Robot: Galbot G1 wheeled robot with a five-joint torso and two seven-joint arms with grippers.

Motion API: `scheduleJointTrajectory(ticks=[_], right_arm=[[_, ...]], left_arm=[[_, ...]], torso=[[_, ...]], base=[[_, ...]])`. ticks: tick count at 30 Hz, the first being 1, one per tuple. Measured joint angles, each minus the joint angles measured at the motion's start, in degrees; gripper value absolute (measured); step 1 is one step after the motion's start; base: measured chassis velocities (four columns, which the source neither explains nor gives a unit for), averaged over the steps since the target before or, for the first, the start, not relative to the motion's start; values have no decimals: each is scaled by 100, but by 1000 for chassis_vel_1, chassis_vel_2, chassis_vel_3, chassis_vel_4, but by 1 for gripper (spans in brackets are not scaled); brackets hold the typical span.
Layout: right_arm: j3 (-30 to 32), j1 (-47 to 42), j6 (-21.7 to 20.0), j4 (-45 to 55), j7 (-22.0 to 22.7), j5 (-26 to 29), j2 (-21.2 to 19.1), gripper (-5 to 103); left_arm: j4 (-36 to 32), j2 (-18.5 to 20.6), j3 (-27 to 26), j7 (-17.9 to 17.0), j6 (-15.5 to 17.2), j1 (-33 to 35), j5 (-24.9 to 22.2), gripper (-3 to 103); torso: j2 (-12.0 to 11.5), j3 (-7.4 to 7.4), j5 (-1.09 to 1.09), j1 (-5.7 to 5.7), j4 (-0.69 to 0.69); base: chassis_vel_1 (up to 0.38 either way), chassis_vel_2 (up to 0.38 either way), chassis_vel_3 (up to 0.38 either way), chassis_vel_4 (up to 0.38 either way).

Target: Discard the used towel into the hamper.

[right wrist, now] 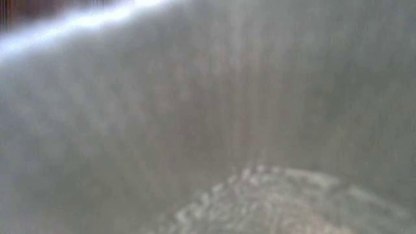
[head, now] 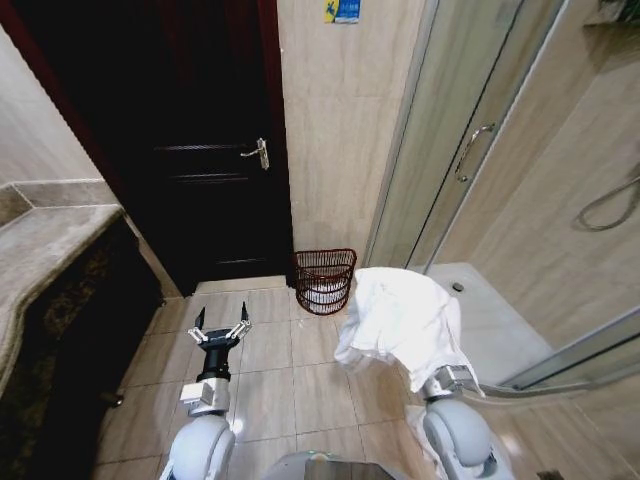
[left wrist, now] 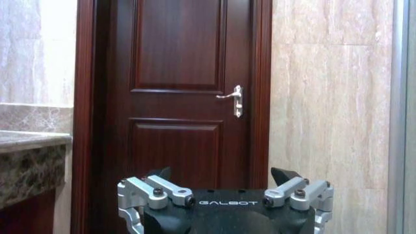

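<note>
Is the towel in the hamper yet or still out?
Out. The white towel hangs draped over the right arm, short of the hamper, which stands upright on the floor by the wall.

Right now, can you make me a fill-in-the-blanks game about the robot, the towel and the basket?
1. The white towel is draped over the robot's ____ arm.
2. The hamper stands on the floor against the ____, between the door and the shower.
3. The left gripper has its fingers ____ and holds nothing.
4. The towel is not yet ____ the hamper.

Missing words: right; wall; open; inside
</note>
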Motion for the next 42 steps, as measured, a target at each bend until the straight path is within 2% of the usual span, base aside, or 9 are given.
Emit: scheduleJointTrajectory(ticks=[30, 42], right_arm=[[-23, 164, 17, -243, -50, 42, 9, 8], [-29, 145, 17, -233, -51, 11, 82, 8]], left_arm=[[144, -52, 81, 31, 65, -128, -7, 100], [154, -44, 96, 28, 101, -151, -25, 100]], torso=[[41, 23, 0, 21, -1], [-287, -159, 0, -126, 0]], base=[[-111, 111, 107, -107], [-104, 104, 113, -103]])
